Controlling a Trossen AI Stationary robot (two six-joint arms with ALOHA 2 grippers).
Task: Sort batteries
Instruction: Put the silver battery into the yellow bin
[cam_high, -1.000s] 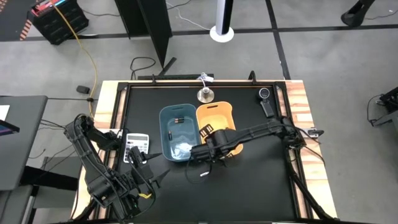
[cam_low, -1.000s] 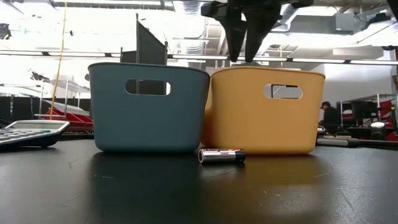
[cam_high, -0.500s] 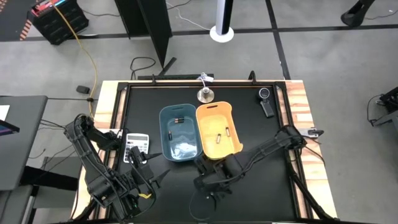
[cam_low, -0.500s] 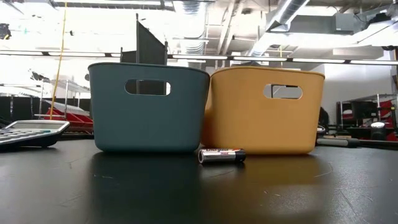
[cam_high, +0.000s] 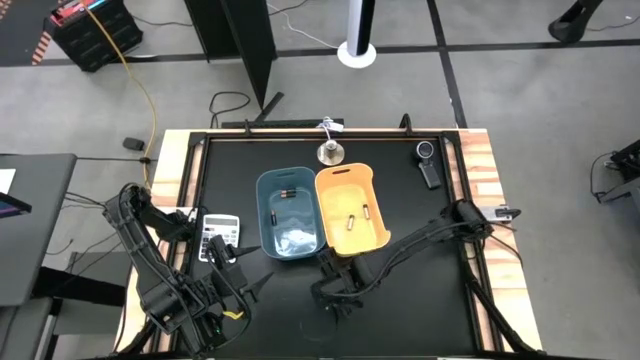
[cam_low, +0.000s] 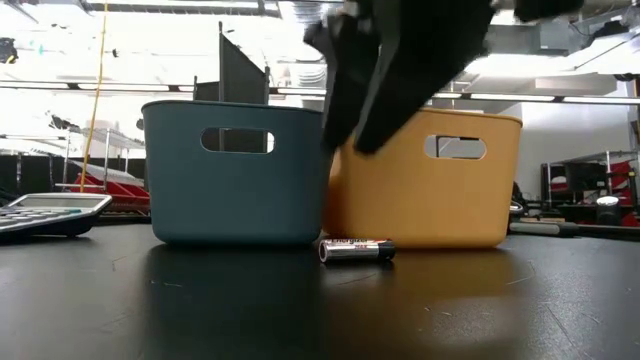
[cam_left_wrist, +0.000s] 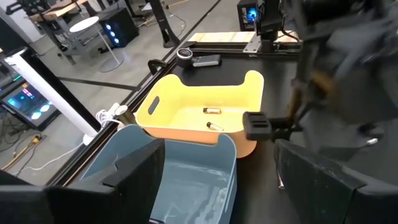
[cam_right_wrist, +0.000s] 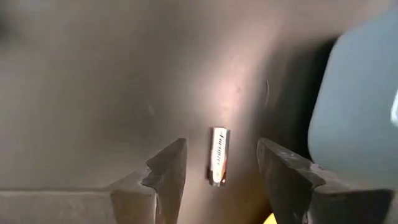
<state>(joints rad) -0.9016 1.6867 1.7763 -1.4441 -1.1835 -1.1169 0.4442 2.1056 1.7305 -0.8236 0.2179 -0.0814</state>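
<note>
One battery (cam_low: 356, 250), silvery with a dark label, lies on its side on the black table just in front of the blue bin (cam_high: 288, 212) and the orange bin (cam_high: 350, 208). My right gripper (cam_right_wrist: 222, 150) hangs open above it, one finger on either side, touching nothing; in the high view the right gripper (cam_high: 335, 296) is near the table's near middle. Two batteries (cam_high: 358, 217) lie in the orange bin and three dark ones (cam_high: 290, 194) in the blue bin. My left gripper (cam_left_wrist: 217, 186) waits open at the table's near left.
A calculator (cam_high: 220, 232) lies left of the blue bin. A black stick gadget with a round head (cam_high: 428, 165) lies at the far right, and a small silvery object (cam_high: 330, 152) stands behind the bins. Bare table stretches to the right of the battery.
My right gripper has moved from above the orange bin toward the table's near edge, passing out of the low view. It has then come down in front of the bins, over the battery on the table. The battery has not moved.
</note>
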